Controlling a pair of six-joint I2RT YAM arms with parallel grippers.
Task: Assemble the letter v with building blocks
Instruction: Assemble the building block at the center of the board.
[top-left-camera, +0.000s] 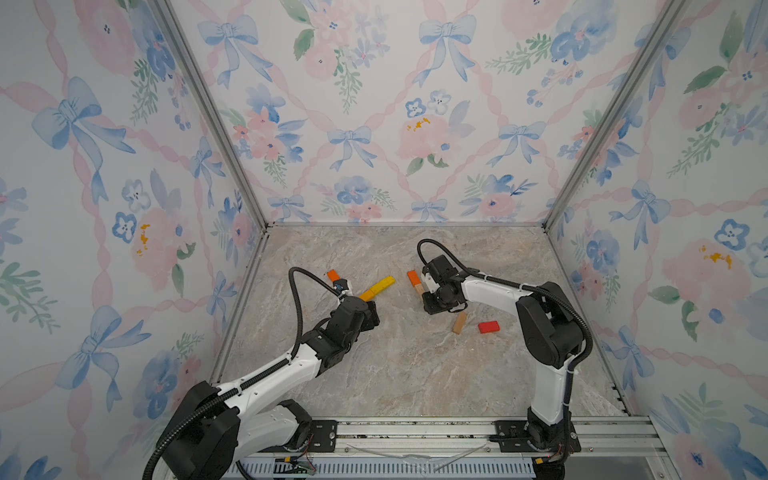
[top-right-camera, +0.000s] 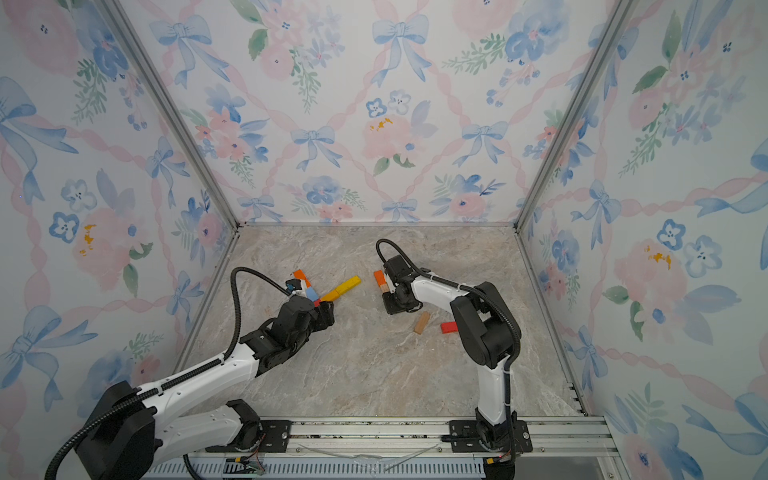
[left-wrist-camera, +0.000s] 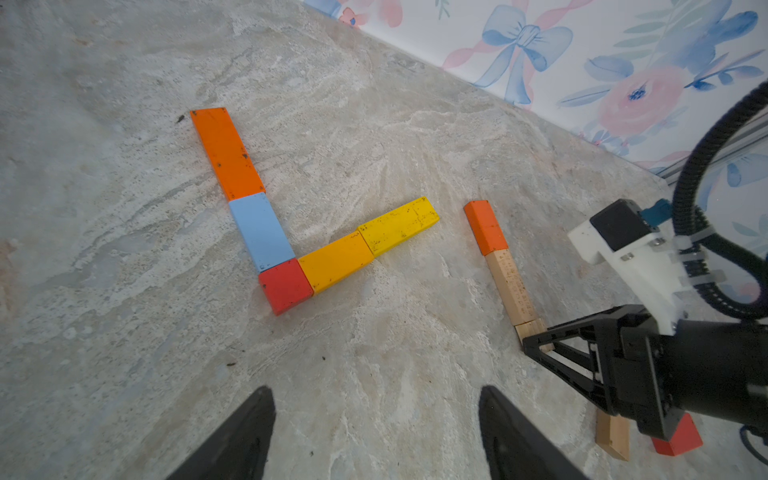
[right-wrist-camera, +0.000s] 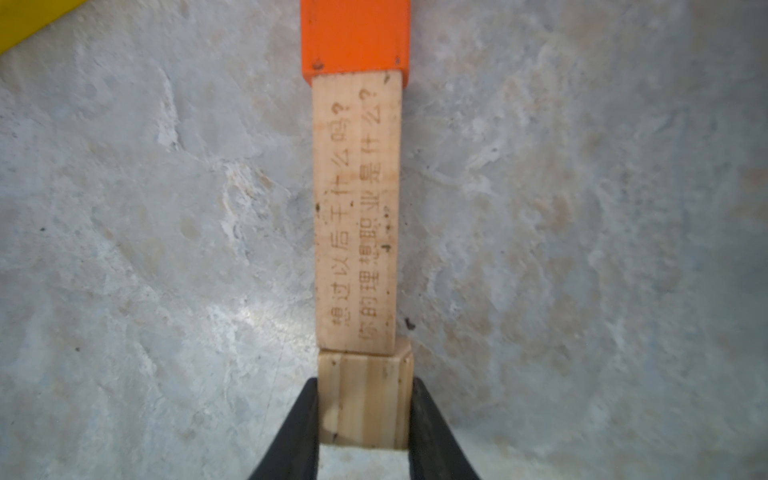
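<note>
In the left wrist view five building blocks lie joined in an angle on the marble floor: orange (left-wrist-camera: 226, 153), light blue (left-wrist-camera: 261, 232), a red square (left-wrist-camera: 286, 286) at the corner, amber (left-wrist-camera: 336, 266) and yellow (left-wrist-camera: 399, 224). Apart from them, an orange block (left-wrist-camera: 485, 227), a long tan block (right-wrist-camera: 357, 208) with printed characters and a short tan block (right-wrist-camera: 365, 399) lie end to end. My right gripper (right-wrist-camera: 365, 411) is shut on the short tan block, fingers against both its sides. My left gripper (left-wrist-camera: 375, 390) hovers open before the angle, nothing between its fingers.
A loose tan block (top-left-camera: 459, 323) and a red block (top-left-camera: 488, 327) lie near the right arm's elbow. Flowered walls enclose the floor on three sides, with an aluminium rail (top-left-camera: 415, 432) along the front.
</note>
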